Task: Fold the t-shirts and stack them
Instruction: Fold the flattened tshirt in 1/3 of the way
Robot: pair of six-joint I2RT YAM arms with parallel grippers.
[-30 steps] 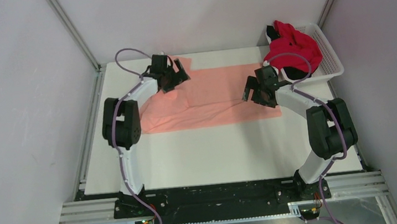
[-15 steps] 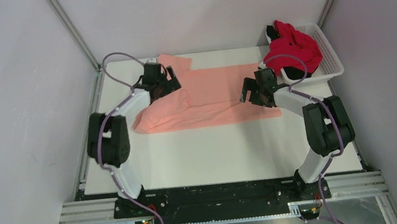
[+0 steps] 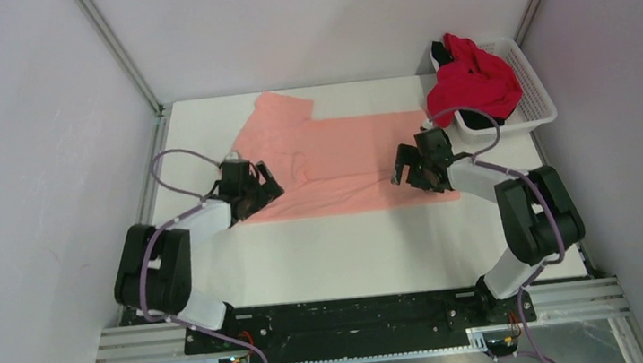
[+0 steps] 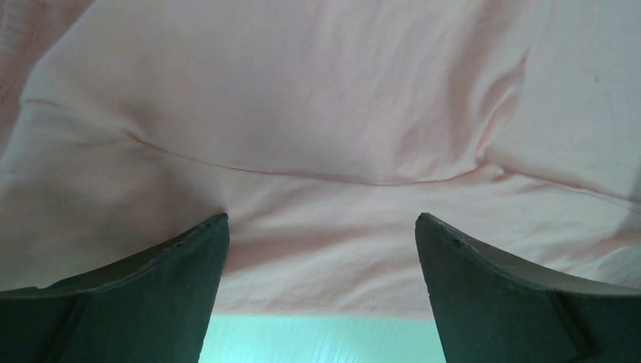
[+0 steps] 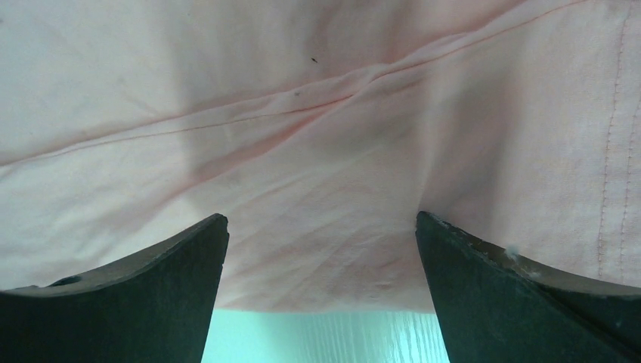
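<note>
A broad strip of bare table (image 3: 353, 259) lies open between the near hem of the salmon-pink shirt (image 3: 342, 152) and the arm bases (image 3: 216, 329), while the white basket (image 3: 540, 95) heaped with the red shirt (image 3: 474, 84) blocks the far right corner and frame posts (image 3: 121, 63) hem in both sides.

Top cam sits high behind the arm bases, tilted down and forward. I get the whole table (image 3: 352, 250) from far off. Left wrist cam looks out along the left gripper (image 4: 321, 227), its fingers spread in the bottom corners, nearly on the salmon-pink shirt (image 4: 317, 113). Right wrist cam does the same over the right gripper (image 5: 321, 227). With the top view, each wrist view shares only its patch of the shirt's near edge and a sliver of table.
</note>
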